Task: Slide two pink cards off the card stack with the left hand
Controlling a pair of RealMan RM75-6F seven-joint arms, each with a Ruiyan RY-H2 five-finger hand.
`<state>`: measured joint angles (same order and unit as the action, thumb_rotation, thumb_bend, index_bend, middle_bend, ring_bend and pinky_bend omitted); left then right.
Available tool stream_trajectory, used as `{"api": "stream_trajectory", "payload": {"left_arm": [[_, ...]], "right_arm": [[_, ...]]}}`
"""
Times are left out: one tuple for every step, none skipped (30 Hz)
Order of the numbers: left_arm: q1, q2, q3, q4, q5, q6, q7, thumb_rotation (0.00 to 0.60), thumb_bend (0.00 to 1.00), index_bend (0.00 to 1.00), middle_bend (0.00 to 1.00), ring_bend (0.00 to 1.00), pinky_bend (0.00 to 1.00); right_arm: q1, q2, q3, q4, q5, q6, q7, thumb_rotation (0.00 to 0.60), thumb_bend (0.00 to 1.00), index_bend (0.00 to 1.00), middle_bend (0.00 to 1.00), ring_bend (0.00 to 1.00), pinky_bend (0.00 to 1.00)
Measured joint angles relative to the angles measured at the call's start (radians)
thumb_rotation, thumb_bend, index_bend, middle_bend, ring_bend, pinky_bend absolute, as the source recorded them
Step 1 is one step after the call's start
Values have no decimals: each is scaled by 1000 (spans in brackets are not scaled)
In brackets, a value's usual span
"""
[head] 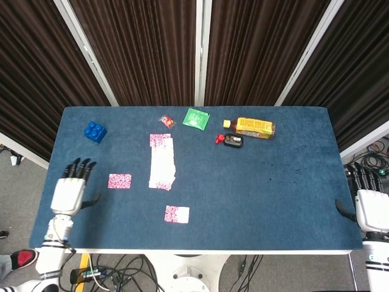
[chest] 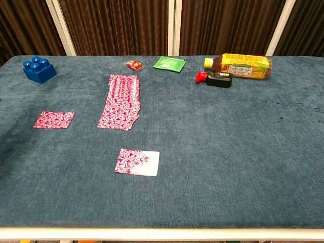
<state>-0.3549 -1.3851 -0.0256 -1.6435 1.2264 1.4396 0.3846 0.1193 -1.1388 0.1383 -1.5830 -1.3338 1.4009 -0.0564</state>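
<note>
The card stack (head: 161, 161) (chest: 121, 100) lies fanned out lengthwise left of the table's middle. One pink card (head: 120, 180) (chest: 54, 119) lies alone to its left. A second pink card (head: 177, 214) (chest: 137, 162) lies alone nearer the front edge. My left hand (head: 70, 190) hovers at the table's left edge, fingers spread, holding nothing; the chest view does not show it. My right hand (head: 369, 204) sits off the right edge, fingers apart and empty.
A blue brick (head: 95, 131) (chest: 38, 70) stands at the back left. Along the back lie a small red sweet (head: 166, 121), a green packet (head: 196, 118) (chest: 170, 64), a black-and-red object (head: 230, 140) (chest: 214, 78) and a yellow bottle (head: 252, 127) (chest: 239, 66) on its side.
</note>
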Motion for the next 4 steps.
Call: {"api": "stream_trajectory", "payload": {"left_arm": [[14, 12, 0, 7, 8, 8, -15, 497, 202, 128, 48, 0, 100], [23, 18, -1, 10, 13, 13, -23, 496, 199, 128, 48, 0, 100], [29, 22, -2, 13, 16, 16, -29, 497, 198, 128, 48, 0, 99], [34, 25, -3, 14, 19, 18, -35, 495, 197, 128, 48, 0, 99]], "right_arm": [[1, -2, 0, 2, 0, -2, 0, 600, 208, 0, 0, 0, 0], [2, -4, -1, 4, 1, -3, 1, 600, 208, 0, 0, 0, 0], [3, -6, -1, 6, 1, -5, 0, 600, 208, 0, 0, 0, 0], [3, -7, -2, 7, 1, -5, -1, 600, 208, 0, 0, 0, 0]]}}
